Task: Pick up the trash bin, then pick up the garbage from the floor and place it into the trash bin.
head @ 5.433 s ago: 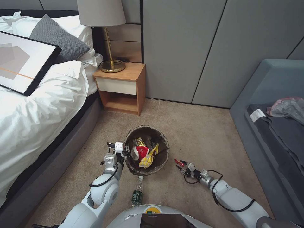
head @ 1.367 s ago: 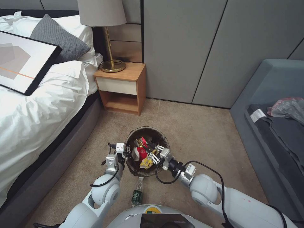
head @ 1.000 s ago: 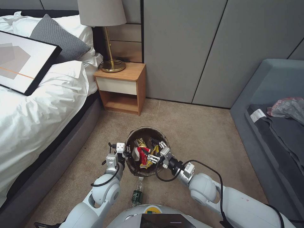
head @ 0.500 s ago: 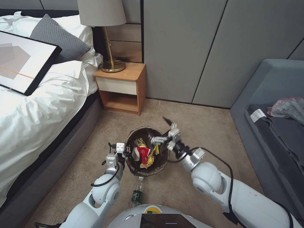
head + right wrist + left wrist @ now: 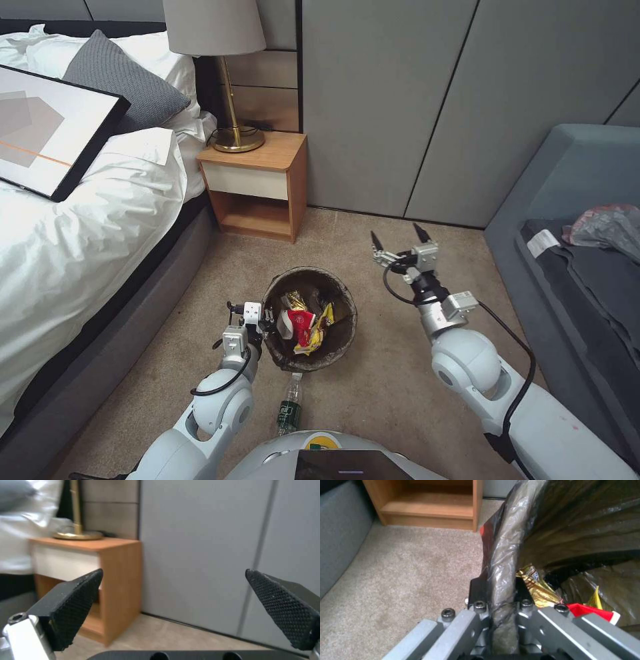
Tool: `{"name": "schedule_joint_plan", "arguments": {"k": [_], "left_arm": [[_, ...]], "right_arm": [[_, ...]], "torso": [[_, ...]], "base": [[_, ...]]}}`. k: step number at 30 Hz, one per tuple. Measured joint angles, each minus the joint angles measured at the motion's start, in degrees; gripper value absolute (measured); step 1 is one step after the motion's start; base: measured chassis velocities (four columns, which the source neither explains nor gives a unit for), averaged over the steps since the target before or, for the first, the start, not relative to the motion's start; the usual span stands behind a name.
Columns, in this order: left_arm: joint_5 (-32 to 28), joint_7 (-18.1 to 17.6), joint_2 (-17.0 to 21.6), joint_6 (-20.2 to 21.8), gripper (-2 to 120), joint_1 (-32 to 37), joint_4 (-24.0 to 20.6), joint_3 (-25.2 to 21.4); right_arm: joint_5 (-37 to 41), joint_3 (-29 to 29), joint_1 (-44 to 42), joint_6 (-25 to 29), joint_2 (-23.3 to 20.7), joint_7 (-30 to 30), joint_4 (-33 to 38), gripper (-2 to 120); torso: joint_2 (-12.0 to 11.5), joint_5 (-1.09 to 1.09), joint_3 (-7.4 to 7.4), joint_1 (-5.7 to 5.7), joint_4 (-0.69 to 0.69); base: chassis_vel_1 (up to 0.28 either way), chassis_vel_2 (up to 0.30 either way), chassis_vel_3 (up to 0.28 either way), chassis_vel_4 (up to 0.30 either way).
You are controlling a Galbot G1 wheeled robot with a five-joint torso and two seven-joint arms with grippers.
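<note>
Bed (image 5: 80, 220): far left, white bedding, a framed picture (image 5: 47, 130) lying on it
Nightstand (image 5: 257, 183): by the wall beyond the bin, lamp (image 5: 223, 73) on top
Left gripper (image 5: 265, 321): clamped on the bin's near-left rim, bag liner pinched between the fingers (image 5: 476, 592)
Bin (image 5: 337, 337): on the carpet, red and yellow wrappers (image 5: 305, 325) inside
Bottle (image 5: 289, 407): lying on the carpet just before the bin, near the robot's base
Right gripper (image 5: 398, 241): raised right of the bin, spread wide, holding nothing
Sofa (image 5: 573, 267): far right

You've got the trash bin (image 5: 309, 319) at lower centre, bottle (image 5: 289, 405) below it, nightstand (image 5: 257, 185) above-left, sofa (image 5: 573, 280) far right.
</note>
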Motion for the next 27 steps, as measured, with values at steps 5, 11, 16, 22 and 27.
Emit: {"name": "schedule_joint_plan", "arguments": {"k": [5,11,16,22,27], "left_arm": [[0.18,0.00,0.32,-0.08,0,0.15,-0.09,-0.26],[0.64,0.03,0.33,-0.27,0,0.41,-0.13,-0.33],[1.37,0.15,0.32,-0.65,0,0.55,-0.09,-0.40],[2.47,0.19,0.22,-1.09,0,0.65,0.12,-0.42],[2.71,0.18,0.20,-1.21,0,0.61,0.21,-0.57]], "right_arm": [[-3.89,3.56,-4.91,-0.07,3.05,-0.30,-0.82,100],[-9.13,6.61,-9.16,0.65,6.98,-1.76,-2.10,100],[-11.58,8.91,-11.63,1.04,10.24,-2.22,-3.48,100],[-13.43,9.74,-14.26,1.84,13.98,-2.40,-4.49,100],[-15.05,8.93,-15.98,3.09,16.66,-2.50,-5.41,100]], "torso": [[0.00,0.00,0.00,0.00,0.00],[0.00,0.00,0.00,0.00,0.00],[0.00,-0.01,0.00,0.00,0.00],[0.00,-0.01,0.00,0.00,0.00],[0.00,-0.01,0.00,0.00,0.00]], "base": [[0.000,0.000,0.000,0.000],[0.000,0.000,0.000,0.000],[0.000,0.000,0.000,0.000],[0.000,0.000,0.000,0.000],[0.000,0.000,0.000,0.000]]}}
